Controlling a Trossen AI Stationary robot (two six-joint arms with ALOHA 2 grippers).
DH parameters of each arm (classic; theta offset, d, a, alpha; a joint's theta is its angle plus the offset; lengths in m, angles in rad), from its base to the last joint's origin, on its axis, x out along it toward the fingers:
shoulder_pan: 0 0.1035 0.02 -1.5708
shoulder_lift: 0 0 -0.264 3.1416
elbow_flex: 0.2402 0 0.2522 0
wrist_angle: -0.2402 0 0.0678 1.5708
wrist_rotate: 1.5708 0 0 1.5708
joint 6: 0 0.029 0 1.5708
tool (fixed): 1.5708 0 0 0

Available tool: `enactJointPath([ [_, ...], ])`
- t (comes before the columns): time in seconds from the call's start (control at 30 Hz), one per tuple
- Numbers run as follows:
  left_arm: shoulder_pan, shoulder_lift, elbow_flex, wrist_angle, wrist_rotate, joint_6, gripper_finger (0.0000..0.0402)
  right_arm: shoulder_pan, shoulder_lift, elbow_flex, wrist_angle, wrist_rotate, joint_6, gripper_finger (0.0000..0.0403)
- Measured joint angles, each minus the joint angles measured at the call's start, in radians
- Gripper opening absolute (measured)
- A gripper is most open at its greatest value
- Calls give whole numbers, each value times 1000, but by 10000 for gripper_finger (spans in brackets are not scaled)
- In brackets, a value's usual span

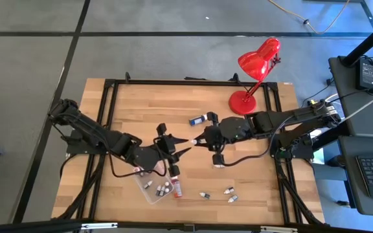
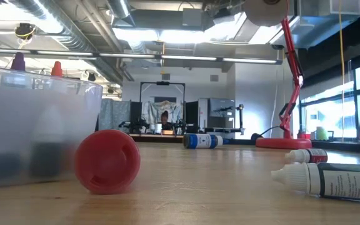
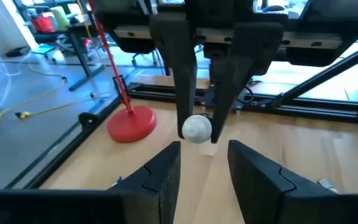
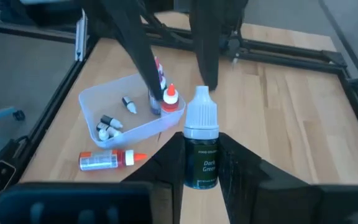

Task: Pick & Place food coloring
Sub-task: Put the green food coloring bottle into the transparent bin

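Note:
My right gripper (image 1: 199, 140) hovers over the table's middle, shut on a small dark food coloring bottle (image 4: 201, 158) labelled "Dark Green". Its white cap (image 3: 196, 129) points at my left gripper (image 1: 179, 147). That gripper is open, its fingertips just short of the cap and touching nothing. The clear tray (image 1: 149, 194) near the front edge holds several tiny bottles (image 4: 109, 127). A red-capped bottle (image 4: 104, 160) lies on its side beside the tray. More bottles (image 1: 228, 191) lie on the wood to the tray's right, and a blue-labelled one (image 1: 201, 119) lies farther back. My right gripper pinches the bottle's dark body (image 4: 201, 171) between its two fingers, slanting down from the table's right. The bottle lies along the fingers, and its white cap sticks out past the fingertips toward the table's left. It is lifted clear of the table.
A red desk lamp (image 1: 254, 68) stands at the far right of the table, its base (image 1: 243, 101) close behind my right arm. A black frame (image 1: 112, 129) runs around the tabletop. In the low view a red cap (image 2: 108, 161) faces the camera beside the tray (image 2: 36, 131).

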Motion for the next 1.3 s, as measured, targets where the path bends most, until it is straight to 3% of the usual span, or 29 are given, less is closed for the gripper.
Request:
enactJointPath([
  [0.57, 59, 0, 0, 12, 100, 1, 122, 0, 0, 0, 23, -20, -8, 83],
  [1.3, 61, 0, 0, 54, 146, 1, 56, 0, 0, -1, 21, -24, -29, 83],
])
